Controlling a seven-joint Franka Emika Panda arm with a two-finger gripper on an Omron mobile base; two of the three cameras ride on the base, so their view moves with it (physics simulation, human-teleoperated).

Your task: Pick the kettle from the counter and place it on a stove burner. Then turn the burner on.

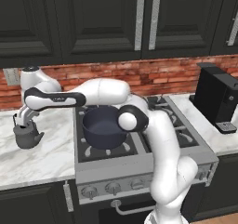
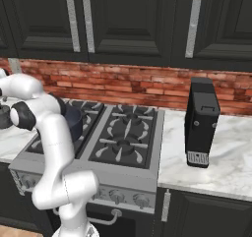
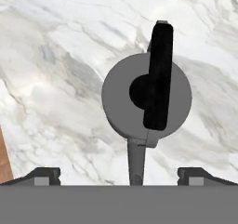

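The kettle (image 1: 28,135) stands upright on the counter (image 1: 42,158) to the left of the stove (image 1: 139,172), near the brick backsplash (image 1: 153,76). In my hand view the kettle (image 3: 146,97) lies directly below me: round grey lid, black knob, and the black handle (image 3: 158,76) running across the top, with the spout pointing toward the bottom of that view. It rests on the white veined marble (image 3: 56,79) with nothing else touching it.

My gripper (image 1: 21,118) hangs just above the kettle, at the top of the handle. The two fingertips (image 3: 44,175) sit far apart at the bottom corners of the hand view — jaws spread wide, nothing between them. From the left base view I cannot tell whether the fingers touch the handle.

On the stove, a dark-blue pot (image 1: 103,126) occupies the front-left burner (the one nearest the kettle). The front-right stove burner (image 2: 123,150) is bare under its grate. The knobs (image 1: 113,187) line the stove's front panel. A black coffee machine (image 2: 201,122) stands on the counter right of the stove — well apart from the kettle. Dark cabinets (image 1: 102,18) hang above.
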